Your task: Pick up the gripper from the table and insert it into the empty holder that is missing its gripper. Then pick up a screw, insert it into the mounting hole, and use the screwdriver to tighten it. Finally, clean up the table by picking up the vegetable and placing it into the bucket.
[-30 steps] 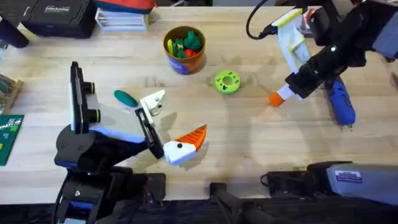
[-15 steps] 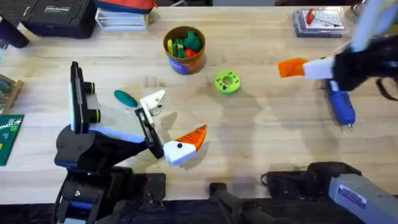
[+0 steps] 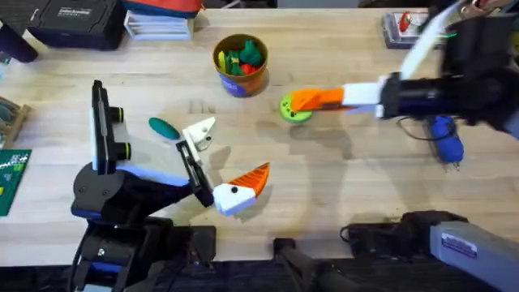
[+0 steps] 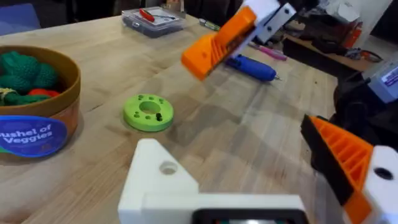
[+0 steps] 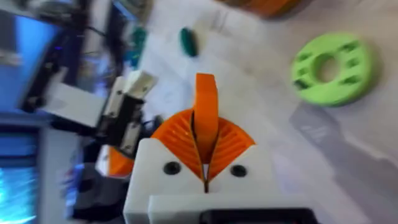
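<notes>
My right gripper (image 3: 312,99) hangs above the table (image 3: 365,186), over the lime ring, shut on the gripper (image 5: 206,102), an orange ribbed wedge that sticks out past its orange pads (image 5: 233,144). My left gripper (image 3: 227,158) stands open at the centre left. One finger is the bare white holder (image 3: 200,131) (image 4: 158,180); the other carries an orange pad (image 3: 253,178). The teal vegetable (image 3: 164,127) (image 5: 188,41) lies just left of the holder. The bucket (image 3: 240,65) (image 4: 37,118) stands at the back, holding toy veggies. The blue screwdriver (image 3: 444,138) (image 4: 252,67) lies at the right.
A lime-green ring (image 4: 148,112) (image 5: 333,68) lies flat under the right gripper's tip. A clear box with red parts (image 3: 405,24) sits at the back right. A black case (image 3: 77,20) and stacked boxes are at the back left, and a green board (image 3: 12,178) at the left edge.
My right arm has swung left from the table's right side to above the lime ring, carrying the orange wedge. The left arm and the things on the table have not moved.
</notes>
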Controlling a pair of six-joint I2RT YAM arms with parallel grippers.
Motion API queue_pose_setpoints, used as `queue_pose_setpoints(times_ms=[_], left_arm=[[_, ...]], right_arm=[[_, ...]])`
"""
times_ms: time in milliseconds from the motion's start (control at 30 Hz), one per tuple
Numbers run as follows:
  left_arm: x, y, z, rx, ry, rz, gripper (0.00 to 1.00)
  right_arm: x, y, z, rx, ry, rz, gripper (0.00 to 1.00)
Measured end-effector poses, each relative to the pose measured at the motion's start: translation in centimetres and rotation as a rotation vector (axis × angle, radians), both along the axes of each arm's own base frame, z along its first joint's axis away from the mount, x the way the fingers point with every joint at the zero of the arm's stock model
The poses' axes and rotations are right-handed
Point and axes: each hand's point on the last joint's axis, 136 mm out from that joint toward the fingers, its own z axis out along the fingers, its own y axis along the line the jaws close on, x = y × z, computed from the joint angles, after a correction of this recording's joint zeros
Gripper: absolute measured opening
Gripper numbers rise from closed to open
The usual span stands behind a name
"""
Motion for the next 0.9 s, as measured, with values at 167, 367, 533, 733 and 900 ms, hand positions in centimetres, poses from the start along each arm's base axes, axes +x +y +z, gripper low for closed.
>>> queue_pose_setpoints(times_ms=[167, 367, 533, 733, 900], left_arm=[[0.0, 0.0, 0.0, 0.0, 0.0, 0.0, 0.985], [0.0, 0.0, 0.0, 0.0, 0.0, 0.0, 0.985], [0.0, 0.0, 0.0, 0.0, 0.0, 0.0, 0.985], [0.0, 0.0, 0.0, 0.0, 0.0, 0.0, 0.985], [0.0, 0.0, 0.0, 0.0, 0.0, 0.0, 0.985]], right_arm=[[-0.7, 4.0, -1.9, 0.101, 0.225, 0.11, 0.007], [-0.4, 8.8, -2.7, 0.176, 0.291, 0.238, 0.007], [-0.6, 11.6, -2.3, 0.248, 0.342, 0.328, 0.007], [-2.3, 13.3, -2.6, 0.256, 0.482, 0.379, 0.007], [-3.0, 13.8, -2.5, 0.253, 0.548, 0.388, 0.007]])
